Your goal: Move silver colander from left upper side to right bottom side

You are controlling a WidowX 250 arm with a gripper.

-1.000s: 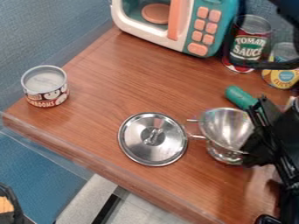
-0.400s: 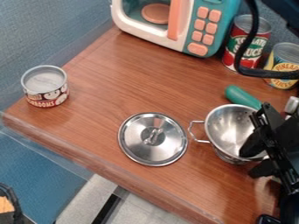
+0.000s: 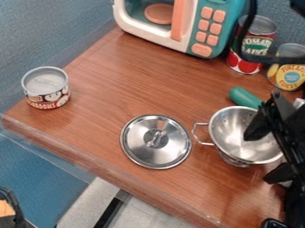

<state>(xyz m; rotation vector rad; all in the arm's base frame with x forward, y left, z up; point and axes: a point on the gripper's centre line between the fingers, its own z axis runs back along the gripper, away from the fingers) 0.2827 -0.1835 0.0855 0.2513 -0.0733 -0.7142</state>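
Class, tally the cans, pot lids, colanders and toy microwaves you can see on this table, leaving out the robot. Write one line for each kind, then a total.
Cans: 3
Pot lid: 1
Colander: 1
Toy microwave: 1
Total: 6

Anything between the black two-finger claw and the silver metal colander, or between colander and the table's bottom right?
Nothing visible between claw and colander: one finger's over the bowl, the other outside the rim. Nothing visible on the brown wooden table just below the colander either. Further right, claw and arm hide the surface; can't tell.
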